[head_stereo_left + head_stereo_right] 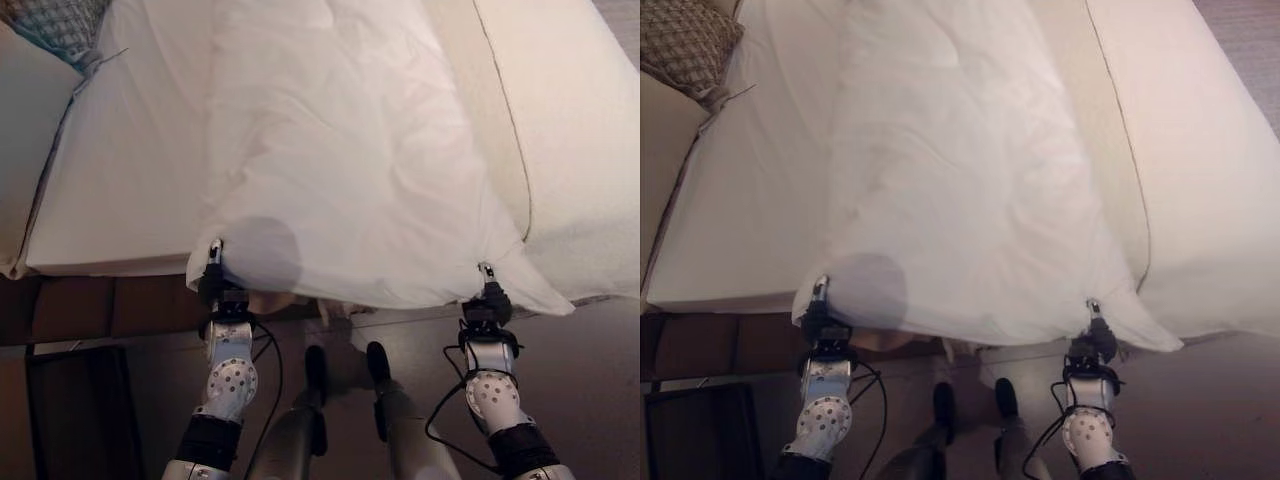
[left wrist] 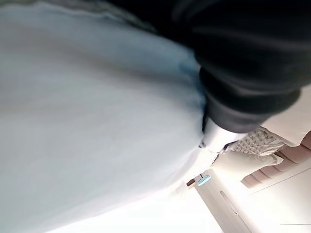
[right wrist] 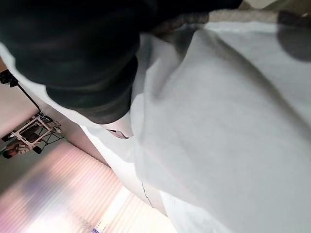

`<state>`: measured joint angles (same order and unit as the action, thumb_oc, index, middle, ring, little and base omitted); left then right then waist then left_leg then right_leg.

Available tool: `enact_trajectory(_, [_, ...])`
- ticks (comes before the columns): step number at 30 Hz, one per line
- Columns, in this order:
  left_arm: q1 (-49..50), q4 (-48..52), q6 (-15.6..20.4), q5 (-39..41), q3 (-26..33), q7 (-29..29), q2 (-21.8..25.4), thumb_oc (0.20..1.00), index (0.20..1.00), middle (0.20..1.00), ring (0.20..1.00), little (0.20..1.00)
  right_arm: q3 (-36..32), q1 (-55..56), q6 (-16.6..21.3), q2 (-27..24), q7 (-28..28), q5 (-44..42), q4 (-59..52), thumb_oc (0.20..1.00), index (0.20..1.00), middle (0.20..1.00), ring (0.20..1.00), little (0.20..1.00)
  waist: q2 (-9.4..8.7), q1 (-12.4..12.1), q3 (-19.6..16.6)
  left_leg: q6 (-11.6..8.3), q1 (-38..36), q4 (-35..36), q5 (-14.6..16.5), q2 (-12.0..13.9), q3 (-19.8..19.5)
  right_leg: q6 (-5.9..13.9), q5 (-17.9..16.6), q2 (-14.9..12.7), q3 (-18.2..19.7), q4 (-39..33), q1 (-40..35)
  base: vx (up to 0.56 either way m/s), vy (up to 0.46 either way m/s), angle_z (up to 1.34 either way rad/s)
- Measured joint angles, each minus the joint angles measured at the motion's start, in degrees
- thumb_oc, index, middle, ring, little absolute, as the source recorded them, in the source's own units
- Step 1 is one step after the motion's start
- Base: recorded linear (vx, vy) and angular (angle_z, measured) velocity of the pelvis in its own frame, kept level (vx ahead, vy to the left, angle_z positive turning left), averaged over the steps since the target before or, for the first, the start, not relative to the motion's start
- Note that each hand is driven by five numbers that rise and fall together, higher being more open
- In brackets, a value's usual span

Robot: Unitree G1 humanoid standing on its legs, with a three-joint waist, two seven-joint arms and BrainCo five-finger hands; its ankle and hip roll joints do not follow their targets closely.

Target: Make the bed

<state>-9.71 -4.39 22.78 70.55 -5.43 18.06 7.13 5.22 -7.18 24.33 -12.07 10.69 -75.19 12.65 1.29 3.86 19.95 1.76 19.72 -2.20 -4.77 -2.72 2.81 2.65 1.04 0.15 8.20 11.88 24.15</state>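
Holding the white duvet (image 1: 340, 170) by its near hem, beyond the mattress (image 1: 580, 150) foot edge; left hand (image 1: 214, 282) at one corner, right hand (image 1: 487, 298) at the other, fingertips visible pinching the cloth, so grasp clear; long axis running away toward the patterned pillow (image 1: 62, 25); both hands equally near; likely next, drawing the hem straight.

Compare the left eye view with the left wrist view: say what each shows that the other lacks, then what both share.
Left eye view alone: the bed from above, a patterned pillow at its far left corner, and the right hand at the duvet's near edge, fingertips visible. Left wrist view alone: the cloth from very close against the dark ribbed cover. Both: the white duvet and the left hand at its edge.
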Motion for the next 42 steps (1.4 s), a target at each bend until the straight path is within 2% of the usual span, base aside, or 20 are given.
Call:
enact_trajectory(5, [-0.6, 0.2, -0.1, 0.0, 0.2, -0.1, -0.4, 0.200, 0.200, 0.200, 0.200, 0.200, -0.1, -0.7, 0.0, -0.6, -0.1, 0.3, 0.7, 0.200, 0.200, 0.200, 0.200, 0.200, -0.31, -0.4, 0.0, -1.73, 1.5, -3.9, 0.8, -0.3, -3.3, -1.99, 4.5, 0.0, 0.2, 8.1, 3.0, -0.02, -0.027, 0.21])
enact_trajectory(6, [-1.0, 0.5, -0.1, 0.0, 0.2, -0.1, -0.3, 0.200, 0.200, 0.200, 0.200, 0.200, -0.1, -1.1, 0.0, -0.6, -0.1, 0.3, 1.2, 0.200, 0.200, 0.200, 0.200, 0.200, -0.78, -0.5, 0.2, -2.77, 2.4, -5.2, 1.2, -0.2, -4.9, -2.82, 5.8, 0.1, 0.9, 9.7, 4.2, 0.04, 0.096, 0.05])
enact_trajectory(8, [-1.8, 0.7, 0.0, 0.0, 0.9, -0.1, 0.3, 0.200, 0.200, 0.200, 0.200, 0.200, -0.1, -1.6, -0.1, 0.1, 0.0, 0.3, 1.4, 0.200, 0.200, 0.200, 0.200, 0.200, -3.54, -1.5, 0.8, -3.45, 5.9, -11.5, 3.4, 0.1, -7.7, -3.47, 3.8, -1.8, 1.4, 8.6, 5.0, 0.07, 0.179, -0.11])
enact_trajectory(10, [-2.8, 0.7, 0.2, 0.0, 2.2, -0.1, -0.8, 0.200, 0.200, 0.200, 0.200, 0.200, -0.3, -1.1, 0.0, 0.2, -0.2, 0.2, 1.5, 0.200, 0.200, 0.200, 0.200, 0.200, -3.75, -1.2, 0.9, -5.86, 6.8, -10.7, 4.7, 9.4, -10.1, -3.22, 3.1, -1.7, -2.6, 8.3, 4.6, 0.13, 0.556, 0.00])
enact_trajectory(12, [-3.0, 0.6, 0.5, 0.0, 2.1, 0.0, -1.1, 0.200, 0.200, 0.200, 0.200, 0.200, 0.0, -1.1, 0.1, 0.4, -0.2, 0.3, 1.2, 0.200, 0.200, 0.200, 0.200, 0.200, -3.41, -0.2, 0.8, -6.19, 5.8, -6.8, 4.8, 14.5, -9.0, -2.40, 3.9, -0.9, -3.7, 9.5, 4.5, 0.07, 0.469, 0.16])
enact_trajectory(13, [-2.8, 0.6, 0.5, 0.0, 1.8, 0.0, -1.2, 0.200, 0.200, 0.200, 0.200, 0.200, -0.1, -0.8, 0.2, -0.1, -0.2, 0.3, 1.0, 0.200, 0.200, 0.200, 0.200, 0.200, -3.23, -0.1, 0.7, -5.72, 4.5, -4.3, 4.5, 15.4, -8.0, -2.16, 4.3, -0.6, -3.6, 9.8, 4.4, 0.00, 0.384, -0.04])
enact_trajectory(15, [-3.1, -0.1, 0.7, 0.0, 1.5, 0.0, -1.1, 0.200, 0.200, 0.200, 0.200, 0.200, -0.5, -1.8, 0.3, -0.4, -0.3, 0.3, 1.2, 0.200, 0.200, 0.200, 0.200, 0.200, -2.23, -0.1, 0.8, -6.37, 3.1, -4.4, 3.0, 14.0, -8.6, -0.53, 4.1, -0.6, -3.1, 9.9, 4.3, 0.05, 0.627, -0.22])
enact_trajectory(17, [-5.2, -2.5, 0.3, 0.0, -0.8, -0.1, -0.9, 0.200, 0.200, 0.200, 0.200, 0.200, -1.3, -1.3, 0.6, -0.9, -0.1, 0.3, 0.7, 0.200, 0.200, 0.200, 0.200, 0.200, -2.15, 0.4, 0.9, -7.91, 5.1, -8.0, 2.4, 9.2, -6.6, 2.48, 3.5, -6.1, -4.2, 8.9, 4.0, 0.13, 0.728, 0.26])
enact_trajectory(19, [-5.2, -3.9, 0.1, 0.0, -2.4, -0.4, -1.7, 0.200, 0.200, 0.200, 0.200, 0.200, -2.1, -1.3, 0.7, -1.3, -0.1, 0.3, 0.3, 0.200, 0.200, 0.200, 0.200, 0.200, -1.78, 0.2, 0.8, -6.85, 4.5, -10.4, 4.6, 4.8, -4.0, 5.25, 2.5, -10.7, -3.9, 7.3, 2.4, 0.13, 0.734, 0.08])
enact_trajectory(20, [-4.4, -4.4, 0.1, 0.0, -2.4, -0.5, -1.8, 0.200, 0.200, 0.200, 0.200, 0.200, -2.4, -1.6, 0.7, -1.1, -0.2, 0.3, 0.3, 0.200, 0.200, 0.200, 0.200, 0.200, -1.75, -0.2, 0.8, -5.81, 4.4, -11.6, 5.3, 4.6, -2.1, 5.63, 1.8, -12.5, -4.1, 5.3, 1.3, 0.07, 0.550, -0.45])
enact_trajectory(21, [-3.8, -4.9, 0.1, 0.0, -2.2, -0.6, -1.4, 0.200, 0.200, 0.200, 0.200, 0.200, -2.3, -1.6, 0.6, 0.0, -0.2, 0.3, 1.0, 0.200, 0.200, 0.200, 0.200, 0.200, -1.50, -0.2, 0.8, -4.01, 3.6, -12.3, 5.7, 4.0, 1.9, 3.53, -0.8, -14.7, -6.8, 1.9, -0.8, 0.01, 0.555, -0.54])
enact_trajectory(22, [-3.5, -4.7, 0.1, -0.1, -1.8, -0.7, -1.1, 0.200, 0.200, 0.200, 0.200, 0.200, -2.2, -1.3, 0.6, 0.3, -0.4, 0.3, 1.1, 0.200, 0.200, 0.200, 0.200, 0.200, -1.35, -0.6, 0.8, -3.04, 4.0, -13.3, 6.8, 2.9, 1.5, 2.45, -1.7, -14.9, -5.8, 0.7, -1.5, 0.00, 0.363, -0.42])
enact_trajectory(23, [-3.6, -4.8, 0.2, -0.1, -1.8, -0.8, -1.4, 0.200, 0.200, 0.200, 0.200, 0.200, -2.1, -1.1, 0.6, 0.4, -0.5, 0.3, 1.2, 0.200, 0.200, 0.200, 0.200, 0.200, -1.13, -0.4, 0.9, -2.37, 4.0, -13.0, 7.0, 1.7, 0.7, 2.66, -0.5, -13.7, -4.4, 2.9, -0.7, -0.01, 0.351, -0.24])
enact_trajectory(24, [-3.4, -4.8, 0.3, -0.1, -0.1, -0.8, -0.7, 0.200, 0.200, 0.200, 0.200, 0.200, -1.7, -1.1, 0.4, 0.6, -0.5, 0.3, 1.4, 0.200, 0.200, 0.200, 0.200, 0.200, -0.46, -0.3, 1.0, -2.17, 3.8, -10.5, 5.4, 2.2, -2.2, 3.32, 4.2, -8.1, 0.4, 8.6, 2.5, 0.00, 0.191, -0.07])
enact_trajectory(25, [-3.2, -4.7, 0.2, -0.1, 0.1, -0.8, -0.3, 0.200, 0.200, 0.200, 0.200, 0.200, -1.8, -0.6, 0.4, 0.5, -0.8, 0.3, 1.1, 0.200, 0.200, 0.200, 0.200, 0.200, -0.20, 0.0, 0.9, -1.84, 3.2, -7.6, 3.5, 1.7, -3.0, 2.64, 5.9, -3.8, 0.2, 9.6, 3.9, 0.00, 0.194, 0.02])
enact_trajectory(27, [-2.4, -4.2, 0.0, -0.1, -0.1, -0.7, -0.4, 0.200, 0.200, 0.200, 0.200, 0.200, -1.8, 0.9, 0.4, 0.2, -1.4, 0.3, 1.3, 0.200, 0.200, 0.200, 0.200, 0.200, -0.48, 0.6, 0.8, -1.37, 2.5, -5.0, 1.9, 0.1, -3.2, 1.65, 5.4, 1.2, -0.6, 9.0, 4.1, 0.01, 0.076, 0.30])
enact_trajectory(28, [-1.5, -3.7, 0.0, -0.1, -0.2, -0.6, -1.0, 0.200, 0.200, 0.200, 0.200, 0.200, -1.7, 1.2, 0.4, 0.1, -1.6, 0.3, 1.7, 0.200, 0.200, 0.200, 0.200, 0.200, 0.10, 1.7, 0.9, -1.30, 2.2, -4.1, 1.3, -0.3, -3.3, -2.21, 3.8, 2.8, -0.2, 7.3, 3.4, 0.01, 0.032, 0.26])
enact_trajectory(32, [-0.7, -3.3, -0.1, -0.2, -0.2, 0.0, -1.2, 0.200, 0.200, 0.200, 0.200, 0.200, -1.0, 1.1, 0.5, 0.0, -1.5, 0.3, 2.3, 0.200, 0.200, 0.200, 0.200, 0.200, 0.26, 1.6, 0.9, -1.72, 0.8, -1.9, 0.2, 0.1, -3.3, -3.42, 1.8, 3.1, -1.0, 4.9, 1.7, -0.03, -0.002, 0.00])
enact_trajectory(37, [0.3, -2.5, -0.2, -1.9, -0.5, 0.2, -1.7, 0.200, 0.200, 0.200, 0.200, 0.200, -0.9, 0.4, 0.6, -1.0, -1.3, 0.4, 2.5, 0.200, 0.200, 0.200, 0.200, 0.200, 0.39, 1.3, 0.9, -2.38, 0.9, -1.9, 0.3, 0.7, -2.4, -3.40, 2.5, 3.6, -1.5, 6.1, 2.5, -0.01, -0.075, -0.03])
enact_trajectory(42, [-2.0, -4.0, -0.3, -1.5, -0.9, 0.9, -3.4, 0.200, 0.200, 0.200, 0.200, 0.200, -1.4, 0.3, 0.5, -2.5, -0.1, 2.6, 4.7, 0.200, 0.200, 0.200, 0.200, 0.200, 0.71, 1.4, 0.8, -4.63, 3.3, -7.4, 0.2, 0.1, -3.5, -6.09, 5.0, 2.8, -3.0, 10.4, 3.3, -0.02, -0.026, 0.31])
